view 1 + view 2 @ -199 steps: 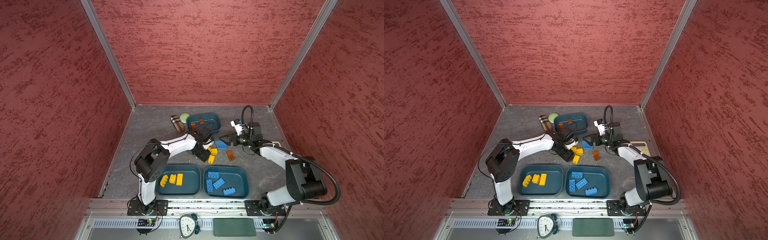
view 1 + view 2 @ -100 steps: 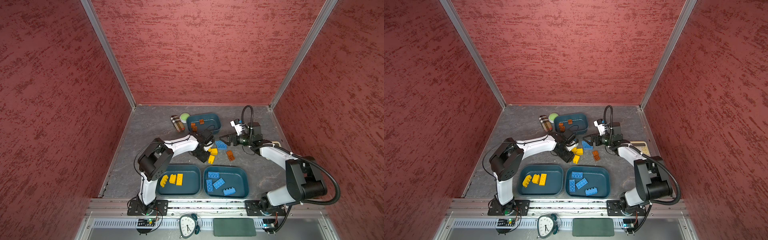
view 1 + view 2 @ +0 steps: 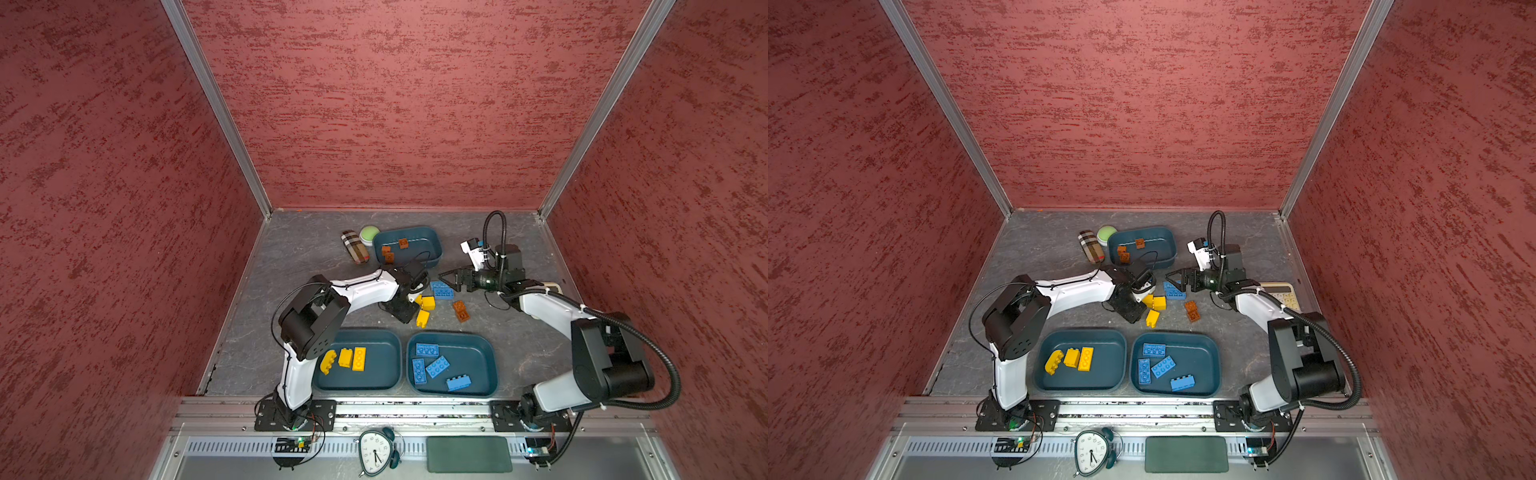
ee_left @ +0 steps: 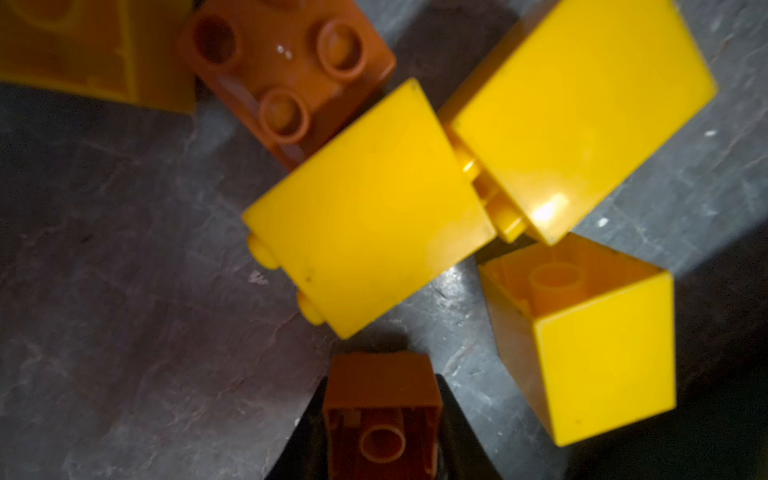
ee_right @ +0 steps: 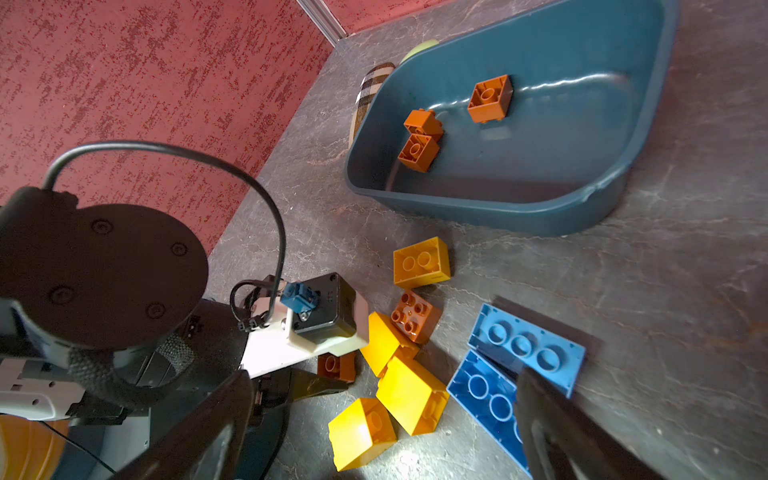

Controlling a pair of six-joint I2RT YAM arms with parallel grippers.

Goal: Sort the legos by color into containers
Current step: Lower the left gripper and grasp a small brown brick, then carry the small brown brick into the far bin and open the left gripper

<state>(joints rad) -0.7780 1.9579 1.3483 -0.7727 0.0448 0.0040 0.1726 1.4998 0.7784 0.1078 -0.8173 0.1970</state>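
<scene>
Pinching a small brown studded plastic brick point(image 4: 380, 432) on the grey counter point(image 4: 124, 291), the left pincer point(image 4: 382, 386) is judged mid-pick; next, a lift clear of crowding yellow bricks point(image 4: 370, 208) toward the far dark teal plastic tub point(image 5: 561, 137) holding three brown ones point(image 5: 419, 151). Right pincer point(image 3: 449, 278) spread near blue bricks point(image 5: 528, 345). Pad contact is cut off.
</scene>
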